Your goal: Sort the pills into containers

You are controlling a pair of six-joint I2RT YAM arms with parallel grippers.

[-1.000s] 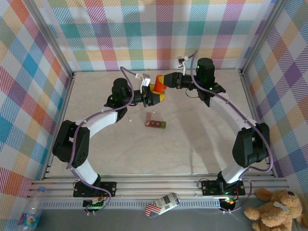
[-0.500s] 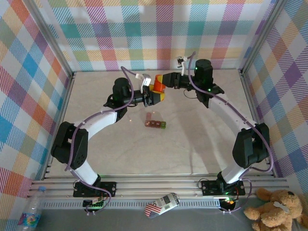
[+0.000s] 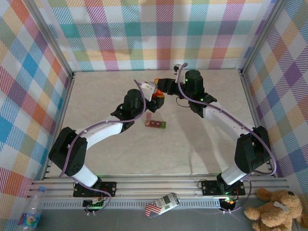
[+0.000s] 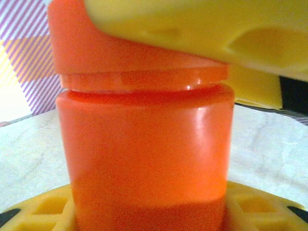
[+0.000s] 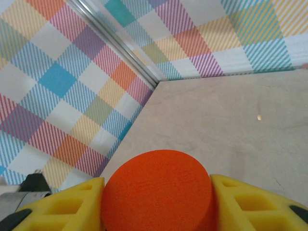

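An orange cylindrical bottle (image 3: 159,94) is held up above the table between both grippers. My left gripper (image 3: 154,97) is shut on its body (image 4: 144,144), its yellow fingers (image 4: 262,204) low at either side. My right gripper (image 3: 160,88) is shut on the orange cap (image 5: 156,187), which sits between its yellow fingers (image 5: 255,204); one of them lies across the cap in the left wrist view (image 4: 202,24). The containers (image 3: 155,124), a short red-brown strip with a green end, lie on the table just in front of the bottle. The pills are hidden.
Plaid walls (image 3: 159,33) with aluminium posts close in the back and both sides of the pale table (image 3: 192,144). A corner post (image 5: 120,48) shows behind the cap. A water bottle (image 3: 30,214) and a teddy bear (image 3: 276,207) lie beyond the front rail.
My right gripper has closed onto the cap. Both arms have lowered the bottle a little, with the left wrist swinging right.
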